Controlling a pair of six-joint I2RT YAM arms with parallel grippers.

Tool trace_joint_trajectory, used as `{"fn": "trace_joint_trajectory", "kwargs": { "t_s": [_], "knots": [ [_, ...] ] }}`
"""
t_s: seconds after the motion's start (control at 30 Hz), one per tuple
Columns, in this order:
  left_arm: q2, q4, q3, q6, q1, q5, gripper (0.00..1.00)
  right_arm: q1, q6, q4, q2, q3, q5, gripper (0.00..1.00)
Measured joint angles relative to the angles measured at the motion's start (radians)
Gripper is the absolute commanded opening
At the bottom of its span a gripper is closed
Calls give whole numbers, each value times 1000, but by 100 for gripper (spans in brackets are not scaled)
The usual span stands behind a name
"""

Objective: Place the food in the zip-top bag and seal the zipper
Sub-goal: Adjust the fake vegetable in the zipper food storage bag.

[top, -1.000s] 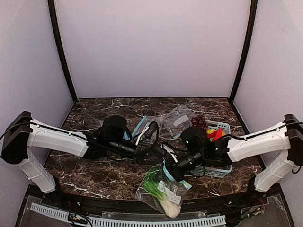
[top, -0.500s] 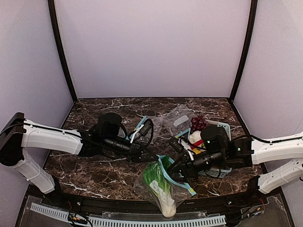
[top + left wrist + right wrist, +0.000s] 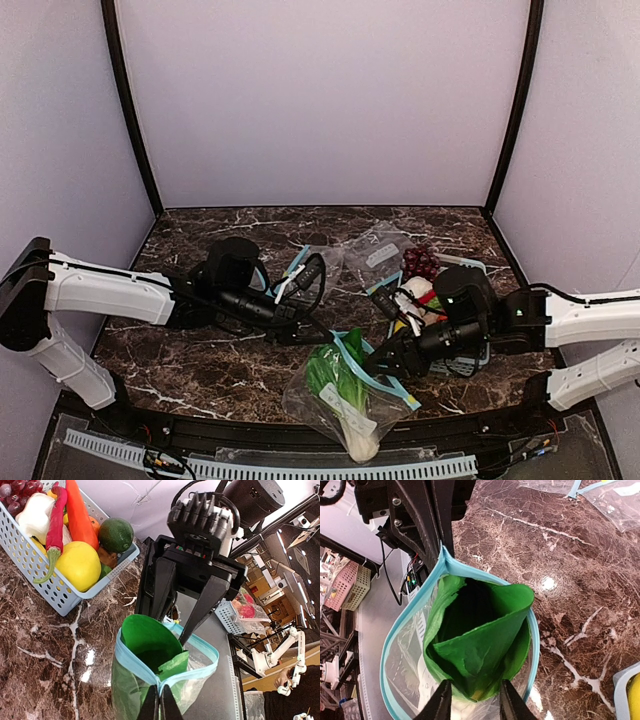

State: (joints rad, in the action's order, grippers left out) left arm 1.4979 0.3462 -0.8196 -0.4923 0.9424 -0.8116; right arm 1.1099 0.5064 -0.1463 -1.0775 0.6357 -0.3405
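**Kim:** Right arm has pulled back toward its own side versus a second ago. Top view?

**Ravi:** The left gripper (image 3: 322,337) and right gripper (image 3: 385,362) meet at the mouth of the zip-top bag (image 3: 350,405) from opposite sides, with the zipper (image 3: 352,355) between them. The leafy vegetable (image 3: 335,385) is inside the bag, white stalk pointing away from both grippers. The basket (image 3: 476,266) sits just behind the right gripper.

**Kim:** Left wrist?

**Ravi:** The left gripper (image 3: 160,700) is pressed together, pinching the zipper (image 3: 135,660) at its near corner. The leafy vegetable (image 3: 147,640) is straight ahead of the fingertips, in the bag (image 3: 200,680) mouth. The right gripper (image 3: 170,627) faces it, fingers spread, one tip at the far rim. An orange tapered vegetable (image 3: 77,510) lies in the basket (image 3: 45,580), ahead and to the left.

**Kim:** Right wrist?

**Ravi:** The right gripper (image 3: 472,700) has its fingers apart, with the leafy vegetable (image 3: 480,630) and near rim between them. Can't tell if either pad touches. The zipper (image 3: 402,630) loops open ahead. The left gripper (image 3: 442,540) clamps its far corner.
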Motion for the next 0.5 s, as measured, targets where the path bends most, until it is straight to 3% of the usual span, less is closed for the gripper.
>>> {"fn": "trace_joint_trajectory", "kwargs": {
  "t_s": [0.2, 0.5],
  "knots": [
    [0, 0, 0, 0, 0, -1, 1, 0, 20, 59, -54, 0, -25, 17],
    [6, 3, 0, -9, 0, -5, 1, 14, 38, 290, -236, 2, -95, 14]
  ]
}}
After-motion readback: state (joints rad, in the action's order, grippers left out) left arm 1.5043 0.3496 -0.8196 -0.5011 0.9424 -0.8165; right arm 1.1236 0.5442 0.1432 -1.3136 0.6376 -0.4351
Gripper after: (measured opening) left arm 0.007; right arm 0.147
